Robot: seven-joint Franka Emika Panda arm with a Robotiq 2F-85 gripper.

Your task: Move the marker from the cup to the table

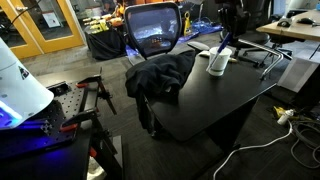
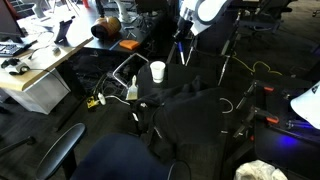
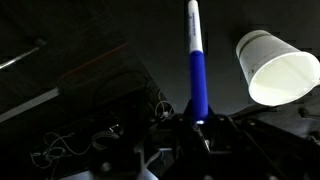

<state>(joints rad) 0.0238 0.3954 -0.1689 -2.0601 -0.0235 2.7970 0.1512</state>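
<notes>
My gripper [image 3: 198, 128] is shut on the marker [image 3: 196, 70], a blue stick with a white end that points away from the wrist. The white cup [image 3: 277, 68] lies to the right of the marker in the wrist view, its opening empty and apart from the marker. In both exterior views the gripper [image 1: 227, 38] [image 2: 183, 42] hangs above the black table [image 1: 225, 95] [image 2: 195, 78], a little above and beside the cup [image 1: 217, 62] [image 2: 157, 71]. The marker [image 1: 224, 45] points down below the fingers.
A black jacket [image 1: 160, 75] lies on the table's near end. An office chair [image 1: 153, 30] stands behind it. A pale wooden desk [image 2: 40, 70] and floor cables [image 1: 290, 122] lie beyond the table. Chair legs [image 1: 265, 55] stand near the cup.
</notes>
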